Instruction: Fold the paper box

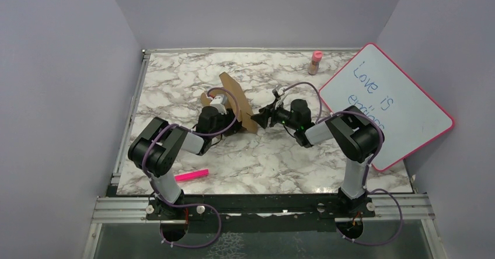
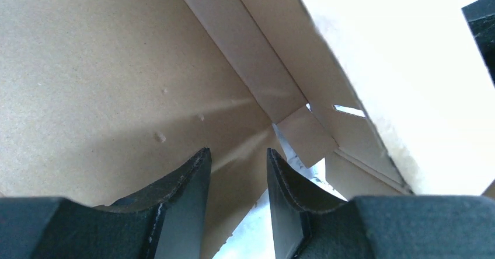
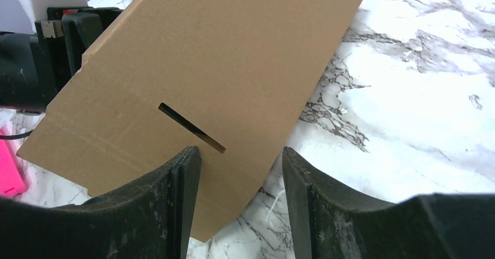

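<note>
The paper box (image 1: 236, 97) is a brown cardboard sheet standing tilted on edge in the middle of the marble table. My left gripper (image 1: 225, 122) is pressed in close on its left side. In the left wrist view the left gripper (image 2: 236, 151) has its jaws apart, facing the inner panel of the box (image 2: 117, 66) with its folded flaps. My right gripper (image 1: 258, 119) points at the box's lower right corner. Seen from the right wrist, the right gripper (image 3: 240, 151) is open, with the corner of the slitted panel (image 3: 204, 55) reaching between its fingers.
A pink marker (image 1: 191, 175) lies near the front left of the table. A pink-framed whiteboard (image 1: 385, 104) leans at the right edge, close behind the right arm. A small pink-capped bottle (image 1: 316, 62) stands at the back right. Grey walls enclose the table.
</note>
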You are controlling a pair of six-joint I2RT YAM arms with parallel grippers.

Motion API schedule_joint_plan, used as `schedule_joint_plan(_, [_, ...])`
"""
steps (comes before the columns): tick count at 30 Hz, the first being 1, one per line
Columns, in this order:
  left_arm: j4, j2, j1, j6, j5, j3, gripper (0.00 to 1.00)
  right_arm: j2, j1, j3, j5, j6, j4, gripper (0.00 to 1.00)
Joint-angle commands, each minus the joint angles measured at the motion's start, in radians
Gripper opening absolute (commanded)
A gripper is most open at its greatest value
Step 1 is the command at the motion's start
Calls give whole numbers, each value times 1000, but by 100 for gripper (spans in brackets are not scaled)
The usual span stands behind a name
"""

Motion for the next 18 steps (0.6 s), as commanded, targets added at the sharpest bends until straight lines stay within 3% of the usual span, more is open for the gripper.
schedule_joint_plan(1, [-110,-26,-20,-43,68,-44,42,-60,6,-64,37,-14,38,59])
schedule_joint_plan(9, [-109,-209,-20,-36,32,-81,47,-145,6,-103,123,-66,-42,60])
schedule_joint_plan(18, [-108,-412,-20,3,64,-136,65,-136,6,-114,106,-60,-33,60])
